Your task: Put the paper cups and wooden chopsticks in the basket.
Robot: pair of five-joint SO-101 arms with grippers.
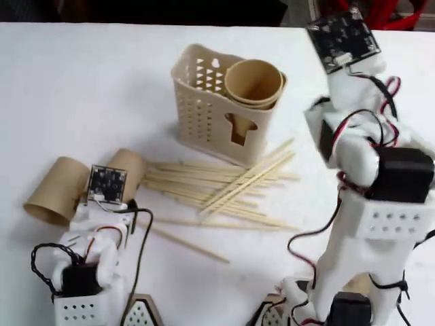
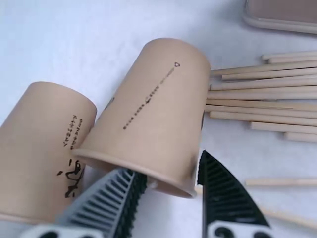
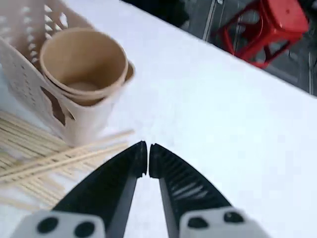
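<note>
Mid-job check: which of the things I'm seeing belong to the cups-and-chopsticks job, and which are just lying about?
Belongs to the job: basket; stacked cups inside it; cup at the left gripper; second cup lying beside it; chopsticks scattered by the basket.
Just lying about: red stool in the background.

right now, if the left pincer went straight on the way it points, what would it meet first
Probably the paper cup lying on its side, open end facing the left pincer; its rim sits at the open jaws. The second cup lies beside it, off that line.
</note>
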